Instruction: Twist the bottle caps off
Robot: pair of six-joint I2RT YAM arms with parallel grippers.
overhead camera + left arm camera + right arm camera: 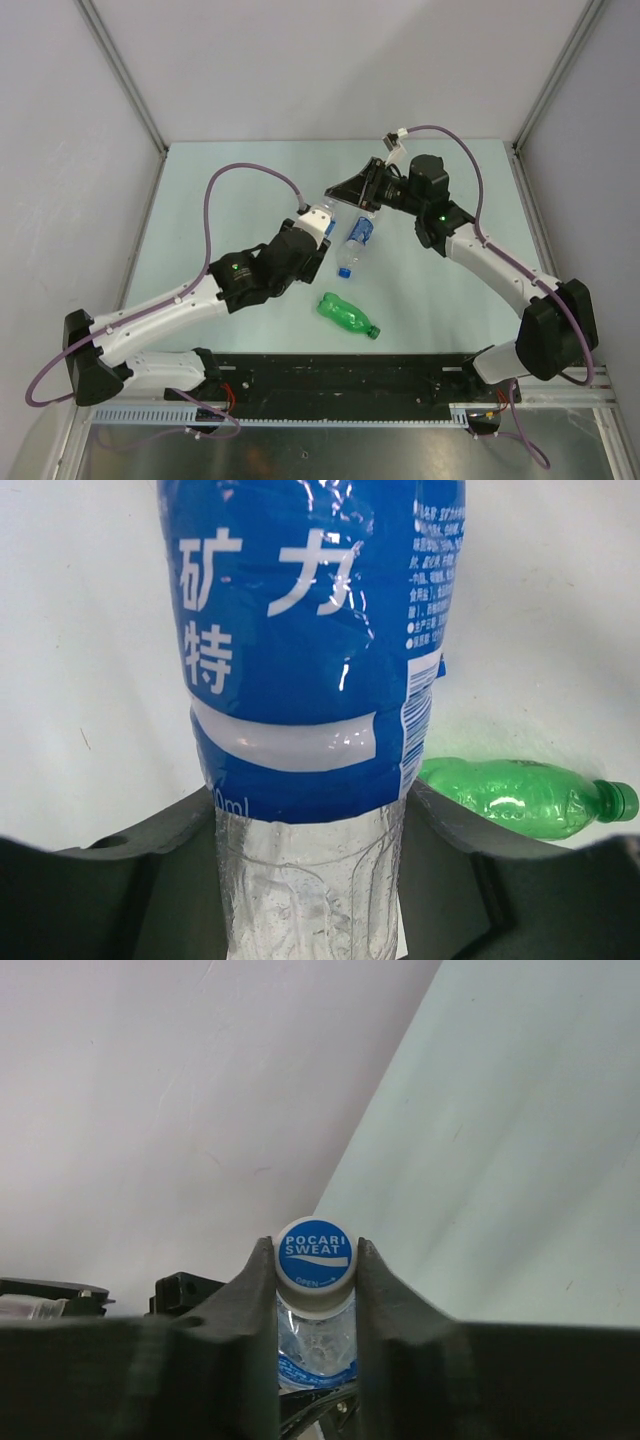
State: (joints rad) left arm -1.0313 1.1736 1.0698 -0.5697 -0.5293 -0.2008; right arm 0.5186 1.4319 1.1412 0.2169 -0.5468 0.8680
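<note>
The right pincer [314,1250] is clamped on the white cap [314,1268] of a blue-labelled bottle [300,630], and the left pincer [310,800] grips that bottle's clear lower body. On the tabletop [220,190] just beside them lies a second blue-labelled bottle [357,236], its blue cap [344,270] on. Nearer the arm bases lies the green bottle [345,312], its green cap [374,331] on. From above, the right pincer's black fingers cover the held cap, and in the left wrist view the label hides the second bottle.
</note>
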